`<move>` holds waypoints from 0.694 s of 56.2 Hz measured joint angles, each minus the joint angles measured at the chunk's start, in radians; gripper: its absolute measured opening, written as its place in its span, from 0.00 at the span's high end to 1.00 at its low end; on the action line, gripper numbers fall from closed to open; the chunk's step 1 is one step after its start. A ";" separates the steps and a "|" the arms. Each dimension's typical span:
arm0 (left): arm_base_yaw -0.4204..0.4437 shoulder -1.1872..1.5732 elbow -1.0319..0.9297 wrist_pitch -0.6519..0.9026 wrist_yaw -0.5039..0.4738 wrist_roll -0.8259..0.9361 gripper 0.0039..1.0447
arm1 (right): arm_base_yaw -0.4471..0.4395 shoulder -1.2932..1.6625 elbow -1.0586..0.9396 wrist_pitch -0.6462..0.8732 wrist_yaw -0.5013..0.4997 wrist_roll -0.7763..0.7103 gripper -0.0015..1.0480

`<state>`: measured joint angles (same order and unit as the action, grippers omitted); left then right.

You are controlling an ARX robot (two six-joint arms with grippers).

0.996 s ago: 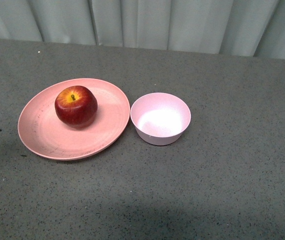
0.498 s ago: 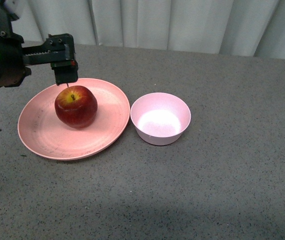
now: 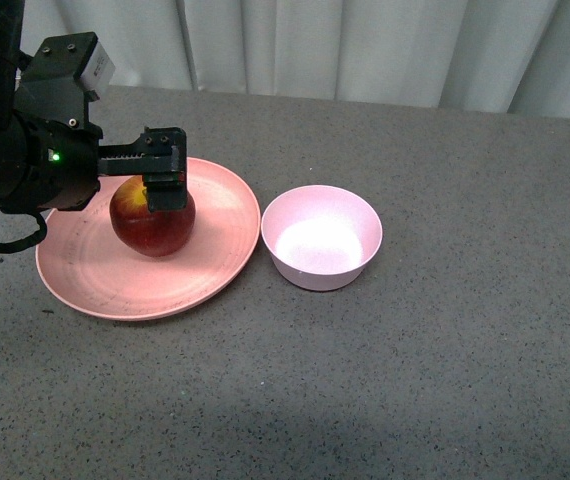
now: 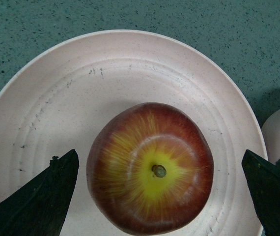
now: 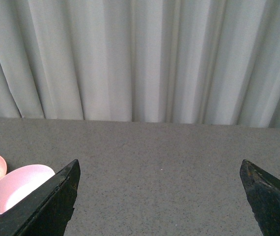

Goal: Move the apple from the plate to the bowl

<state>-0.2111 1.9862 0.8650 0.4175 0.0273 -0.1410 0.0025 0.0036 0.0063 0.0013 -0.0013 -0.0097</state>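
**Operator:** What is the correct procedure for the pick?

**Technician:** Centre the apple (image 4: 150, 194) between the left jaws. Descend to its widest girth, then close gently, because glossy skin may slip.

**Operator:** Jaw condition?

**Technician:** The left jaws are spread wide. They flank the apple on the plate (image 4: 130, 73) without contact. The right jaws are spread wide and empty. The bowl (image 3: 321, 238) sits outside the left jaws.

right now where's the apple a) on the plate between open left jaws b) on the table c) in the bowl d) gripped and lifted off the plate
a: the apple sits on the plate with the left jaws spread wide on either side, plate showing in both gaps, and the bowl is empty.
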 joint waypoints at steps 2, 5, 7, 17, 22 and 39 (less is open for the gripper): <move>-0.003 0.008 0.006 -0.004 -0.001 0.000 0.06 | 0.000 0.000 0.000 0.000 0.000 0.000 0.09; -0.006 0.019 0.010 -0.006 -0.004 0.002 0.06 | 0.000 0.000 0.000 0.000 0.000 0.000 0.09; -0.008 0.026 0.011 -0.008 -0.006 0.003 0.06 | 0.000 0.000 0.000 0.000 0.000 0.000 0.09; -0.008 0.060 0.013 -0.013 -0.024 0.018 0.14 | 0.000 0.000 0.000 0.000 0.000 0.000 0.09; -0.008 0.060 0.014 -0.012 -0.024 0.023 0.26 | 0.000 0.000 0.000 0.000 0.000 0.000 0.09; -0.044 0.022 0.013 -0.003 -0.019 0.032 0.32 | 0.000 0.000 0.000 0.000 0.000 0.000 0.09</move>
<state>-0.2554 2.0083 0.8780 0.4141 0.0078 -0.1085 0.0025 0.0036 0.0063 0.0013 -0.0013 -0.0097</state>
